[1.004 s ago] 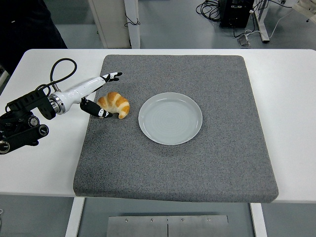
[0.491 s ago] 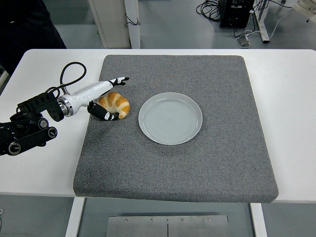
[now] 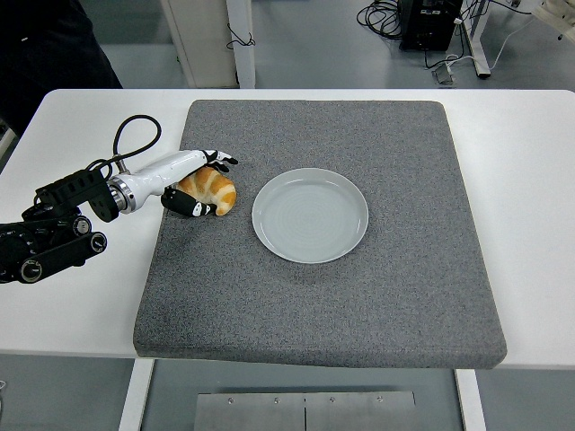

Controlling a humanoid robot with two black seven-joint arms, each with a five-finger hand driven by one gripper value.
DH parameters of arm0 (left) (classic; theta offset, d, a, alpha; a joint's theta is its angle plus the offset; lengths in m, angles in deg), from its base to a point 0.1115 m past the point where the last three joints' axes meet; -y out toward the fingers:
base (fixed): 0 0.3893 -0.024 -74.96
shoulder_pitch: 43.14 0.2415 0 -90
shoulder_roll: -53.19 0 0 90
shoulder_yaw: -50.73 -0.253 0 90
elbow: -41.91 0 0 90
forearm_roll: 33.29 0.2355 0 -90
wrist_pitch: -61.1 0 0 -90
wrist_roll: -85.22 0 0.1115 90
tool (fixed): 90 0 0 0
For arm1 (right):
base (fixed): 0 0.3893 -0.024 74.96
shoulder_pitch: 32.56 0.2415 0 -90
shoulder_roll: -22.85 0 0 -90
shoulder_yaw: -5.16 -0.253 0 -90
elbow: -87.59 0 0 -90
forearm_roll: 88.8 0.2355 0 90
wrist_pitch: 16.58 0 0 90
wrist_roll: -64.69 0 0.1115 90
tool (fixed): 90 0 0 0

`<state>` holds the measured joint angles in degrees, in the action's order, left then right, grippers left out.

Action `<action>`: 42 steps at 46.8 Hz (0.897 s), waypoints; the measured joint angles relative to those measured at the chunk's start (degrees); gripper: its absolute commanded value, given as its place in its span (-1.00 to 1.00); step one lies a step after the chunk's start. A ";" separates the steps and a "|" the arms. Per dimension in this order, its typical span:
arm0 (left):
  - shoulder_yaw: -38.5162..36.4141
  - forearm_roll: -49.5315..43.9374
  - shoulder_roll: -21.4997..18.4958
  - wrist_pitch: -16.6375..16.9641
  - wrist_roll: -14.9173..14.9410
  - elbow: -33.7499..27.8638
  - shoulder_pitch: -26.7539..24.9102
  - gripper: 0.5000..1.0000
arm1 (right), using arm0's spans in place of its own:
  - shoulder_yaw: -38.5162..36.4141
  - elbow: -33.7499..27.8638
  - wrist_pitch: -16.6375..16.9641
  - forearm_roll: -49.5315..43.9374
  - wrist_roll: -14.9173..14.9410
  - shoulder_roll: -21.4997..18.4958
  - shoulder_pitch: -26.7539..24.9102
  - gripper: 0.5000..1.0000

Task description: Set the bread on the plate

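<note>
A golden croissant (image 3: pixel 216 190) lies on the grey mat (image 3: pixel 359 305), just left of an empty white plate (image 3: pixel 310 215). My left hand (image 3: pixel 219 186) reaches in from the left and wraps the croissant: the fingers (image 3: pixel 222 159) curl over its far side and the thumb (image 3: pixel 192 208) presses its near side. The bread still rests on the mat, a few centimetres from the plate's left rim. The right arm is out of view.
The mat covers most of the white table (image 3: pixel 530 180). A cable loop (image 3: pixel 130 135) arches over my left forearm. A person in dark clothing (image 3: pixel 45 45) stands at the top left corner. Desk legs and cables lie on the floor behind.
My left hand slid right to the croissant, and its fingers, first stretched out above it, have curled down over it. The croissant and plate have not moved.
</note>
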<state>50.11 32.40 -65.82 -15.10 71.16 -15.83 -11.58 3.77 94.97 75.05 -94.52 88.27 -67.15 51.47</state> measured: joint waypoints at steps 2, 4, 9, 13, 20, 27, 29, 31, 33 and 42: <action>0.01 0.00 0.07 0.00 -0.05 0.00 0.04 -0.29 | 0.00 0.00 0.00 0.00 0.00 0.00 0.00 1.00; 0.01 0.00 0.21 0.00 -0.15 -0.01 0.08 -0.37 | -0.01 0.00 0.00 0.00 0.00 0.00 0.00 1.00; 0.01 0.03 0.26 0.00 -0.44 -0.03 0.17 -0.55 | 0.01 0.00 -0.01 0.00 -0.02 0.00 0.00 1.00; -0.03 0.05 0.27 0.00 -0.60 -0.07 0.25 -0.66 | 0.00 0.00 -0.01 0.00 -0.02 0.00 0.00 1.00; 0.01 -0.05 0.15 0.00 -0.63 -0.09 -0.15 -0.78 | -0.01 0.00 -0.01 0.00 -0.02 0.00 0.00 1.00; 0.93 -0.28 0.15 -0.50 -0.87 -0.09 -1.36 -0.77 | 0.01 0.00 0.00 0.00 -0.01 0.00 0.00 1.00; 1.26 -0.28 0.14 -0.51 -0.88 -0.09 -1.76 -0.77 | 0.01 0.00 0.00 0.00 -0.01 0.00 0.00 1.00; 1.48 -0.28 0.14 -0.56 -0.89 -0.09 -2.29 -0.77 | 0.01 0.00 0.01 0.00 0.00 0.00 -0.01 1.00; 1.77 -0.41 0.01 -0.58 -0.88 -0.09 -2.94 -0.77 | 0.01 0.00 0.00 0.00 0.00 0.00 0.00 1.00; 3.83 -0.49 -0.89 -1.20 -0.81 -0.09 -5.74 -0.76 | 0.00 0.00 -0.01 0.00 0.00 0.00 0.00 1.00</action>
<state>53.95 31.91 -66.71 -16.30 70.36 -15.93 -17.32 3.78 94.97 75.04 -94.52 88.26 -67.15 51.46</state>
